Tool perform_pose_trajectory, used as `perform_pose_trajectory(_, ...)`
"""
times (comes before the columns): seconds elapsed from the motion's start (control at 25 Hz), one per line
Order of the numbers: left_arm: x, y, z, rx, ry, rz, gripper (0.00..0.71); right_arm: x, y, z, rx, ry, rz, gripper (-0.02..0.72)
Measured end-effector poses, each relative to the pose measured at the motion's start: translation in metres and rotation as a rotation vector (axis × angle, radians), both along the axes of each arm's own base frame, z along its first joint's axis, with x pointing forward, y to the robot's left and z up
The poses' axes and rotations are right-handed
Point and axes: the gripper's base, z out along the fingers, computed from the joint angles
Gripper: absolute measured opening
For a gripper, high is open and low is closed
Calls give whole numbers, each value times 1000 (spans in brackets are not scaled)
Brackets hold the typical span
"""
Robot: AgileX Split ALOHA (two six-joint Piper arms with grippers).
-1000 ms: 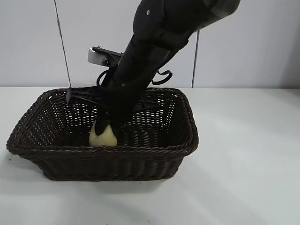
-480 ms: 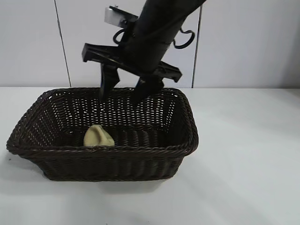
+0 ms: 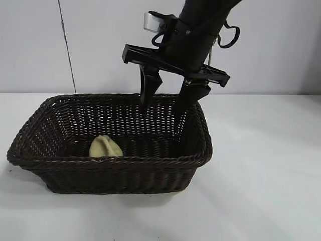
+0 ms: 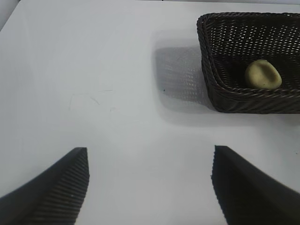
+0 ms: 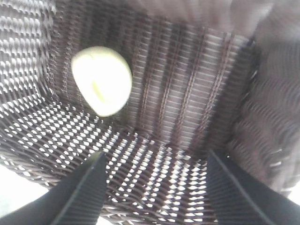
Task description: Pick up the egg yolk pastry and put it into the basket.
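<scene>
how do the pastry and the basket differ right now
Size: the egg yolk pastry is small; the basket is far larger and holds it.
Look: the pastry is pale yellow and smooth; the basket is dark brown woven wicker.
Shape: the pastry is a rounded, dented lump; the basket is rectangular with flared sides.
Shared: neither is gripped; the right gripper hangs open above the basket.

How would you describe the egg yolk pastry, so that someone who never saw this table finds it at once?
Look for the big dark brown wicker basket on the white table. On its floor, near the front wall and toward the left end, lies the egg yolk pastry. It is the only thing in the basket: small, round, pale yellow, matte, with a dented top.
</scene>
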Motion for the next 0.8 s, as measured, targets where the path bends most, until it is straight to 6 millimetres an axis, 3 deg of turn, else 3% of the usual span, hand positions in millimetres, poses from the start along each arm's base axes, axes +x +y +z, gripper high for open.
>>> perform_pose_trajectory(0.16,0,0,0,0,0,0,535,6,-8,20,-62,-37,0,453)
perform_pose_trajectory(0.32,0,0,0,0,0,0,535,16,-35,25,-161,-33,-61,453)
perform_pose_trajectory(0.52,0,0,0,0,0,0,535,35,-84,25,-220,-34,-188,453)
perform_pose_trajectory(0.8,0,0,0,0,0,0,535,55,-167,25,-254,-18,-386,453)
